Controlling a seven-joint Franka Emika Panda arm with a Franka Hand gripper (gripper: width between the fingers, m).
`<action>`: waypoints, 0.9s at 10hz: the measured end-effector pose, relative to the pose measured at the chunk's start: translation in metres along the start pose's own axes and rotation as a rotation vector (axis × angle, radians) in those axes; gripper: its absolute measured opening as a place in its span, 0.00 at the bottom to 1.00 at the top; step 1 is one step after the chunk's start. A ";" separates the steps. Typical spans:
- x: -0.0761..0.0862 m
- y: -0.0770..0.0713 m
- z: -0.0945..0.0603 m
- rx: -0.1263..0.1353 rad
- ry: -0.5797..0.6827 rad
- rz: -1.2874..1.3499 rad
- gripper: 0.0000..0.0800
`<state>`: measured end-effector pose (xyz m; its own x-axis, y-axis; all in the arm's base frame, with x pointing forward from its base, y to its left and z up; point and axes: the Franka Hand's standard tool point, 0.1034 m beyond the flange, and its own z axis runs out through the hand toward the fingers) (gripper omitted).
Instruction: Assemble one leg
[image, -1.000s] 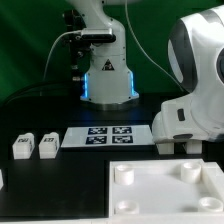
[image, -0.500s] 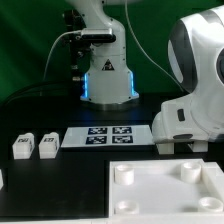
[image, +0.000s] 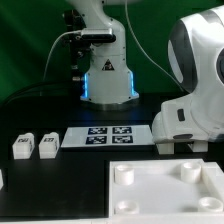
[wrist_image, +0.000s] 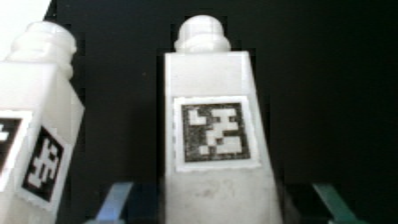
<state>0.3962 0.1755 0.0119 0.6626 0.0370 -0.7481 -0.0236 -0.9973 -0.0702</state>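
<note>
In the wrist view a white leg with a square black-and-white tag and a rounded tip lies between my gripper's two fingers. The fingers stand on either side of it. The gripper is closed on the leg. A second tagged leg lies right beside the first. In the exterior view the gripper is low at the table behind the tray, on the exterior view's right. The white hand hides the legs under it.
Two more small white tagged legs lie at the exterior view's left. The marker board lies mid-table. The large white square tray with round corner sockets fills the front right. The robot base stands behind.
</note>
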 end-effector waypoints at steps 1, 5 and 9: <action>0.000 0.000 -0.002 0.001 0.003 0.000 0.37; -0.019 0.016 -0.097 0.031 0.142 -0.052 0.37; -0.044 0.017 -0.125 0.016 0.654 -0.057 0.37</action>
<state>0.4606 0.1488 0.1258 0.9816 0.0378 -0.1874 0.0171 -0.9937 -0.1109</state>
